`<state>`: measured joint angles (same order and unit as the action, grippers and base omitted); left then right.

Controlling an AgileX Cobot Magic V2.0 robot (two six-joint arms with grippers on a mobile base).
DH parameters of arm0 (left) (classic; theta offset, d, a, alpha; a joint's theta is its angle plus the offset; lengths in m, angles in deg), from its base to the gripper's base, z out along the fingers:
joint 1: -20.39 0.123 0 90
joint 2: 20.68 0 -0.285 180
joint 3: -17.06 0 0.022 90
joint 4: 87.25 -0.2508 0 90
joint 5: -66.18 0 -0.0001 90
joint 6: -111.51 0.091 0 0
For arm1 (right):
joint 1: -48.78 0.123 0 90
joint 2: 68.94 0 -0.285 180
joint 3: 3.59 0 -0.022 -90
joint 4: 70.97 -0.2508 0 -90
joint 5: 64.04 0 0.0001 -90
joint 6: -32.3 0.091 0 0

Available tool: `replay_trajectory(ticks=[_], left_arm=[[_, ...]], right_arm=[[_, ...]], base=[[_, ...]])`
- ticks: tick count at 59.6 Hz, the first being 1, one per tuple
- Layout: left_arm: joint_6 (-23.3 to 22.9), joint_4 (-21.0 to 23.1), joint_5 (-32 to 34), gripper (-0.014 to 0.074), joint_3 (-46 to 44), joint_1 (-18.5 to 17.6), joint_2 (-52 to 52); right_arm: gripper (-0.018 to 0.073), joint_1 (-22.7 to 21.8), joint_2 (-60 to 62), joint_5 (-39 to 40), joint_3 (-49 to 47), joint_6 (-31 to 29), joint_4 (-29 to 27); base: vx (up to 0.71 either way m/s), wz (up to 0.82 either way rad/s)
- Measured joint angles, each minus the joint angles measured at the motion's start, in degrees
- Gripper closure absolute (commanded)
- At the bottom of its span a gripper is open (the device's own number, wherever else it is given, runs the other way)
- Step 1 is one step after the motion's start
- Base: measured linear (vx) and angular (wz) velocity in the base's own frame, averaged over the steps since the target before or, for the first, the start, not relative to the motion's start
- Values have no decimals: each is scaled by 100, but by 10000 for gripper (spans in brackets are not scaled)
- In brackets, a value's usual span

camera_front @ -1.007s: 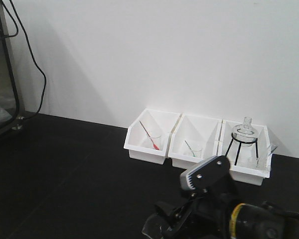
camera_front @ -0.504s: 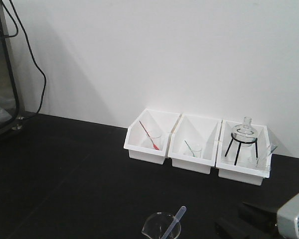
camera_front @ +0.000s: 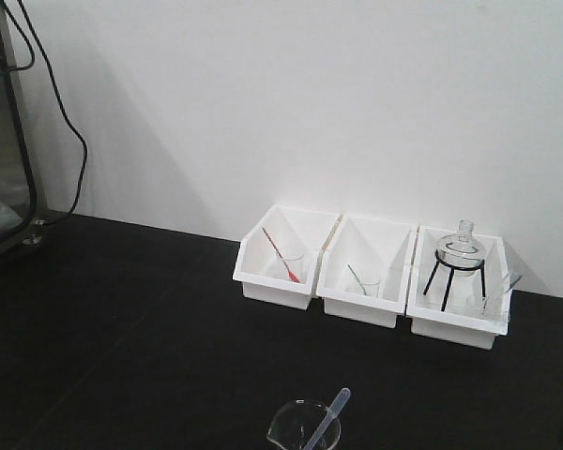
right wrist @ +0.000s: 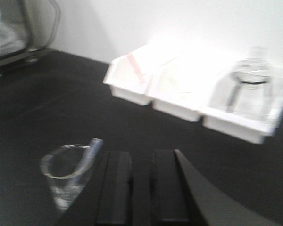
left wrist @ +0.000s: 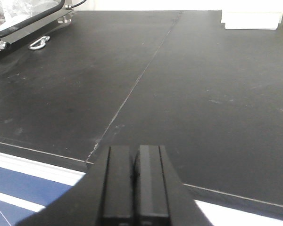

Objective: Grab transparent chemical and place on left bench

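From the front view, the dropper (camera_front: 329, 419) stood tilted in a beaker (camera_front: 303, 427) on the black bench (camera_front: 122, 337), well forward of three white bins (camera_front: 368, 272); neither gripper showed here. It looked slim, clear and whitish, bulb uppermost, and likely soft to the pinch.

The left wrist view showed the left gripper (left wrist: 134, 183) with jaws pressed together, empty, over bare worktop.

The right wrist view, blurred, showed the right gripper (right wrist: 141, 186) with a narrow gap between its jaws, holding nothing, raised and well back from the beaker (right wrist: 66, 174) with the dropper (right wrist: 87, 155) leaning on its rim. If the dropper was still to be grabbed, a good grasp would take the bulb end above the rim, without tipping the glass.
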<state>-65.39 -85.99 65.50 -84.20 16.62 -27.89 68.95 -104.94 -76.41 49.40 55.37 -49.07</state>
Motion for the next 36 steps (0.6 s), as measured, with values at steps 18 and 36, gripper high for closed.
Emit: replay_trajectory(ticks=[18,36], left_arm=[[0,0,0,600,0,0,0],[0,0,0,600,0,0,0]], right_arm=[[570,-1859,2727,415,2305,-1524,-1586],[567,-2064,2869,375,2604,-1522,-1745]], base=[[0,0],[0,0]])
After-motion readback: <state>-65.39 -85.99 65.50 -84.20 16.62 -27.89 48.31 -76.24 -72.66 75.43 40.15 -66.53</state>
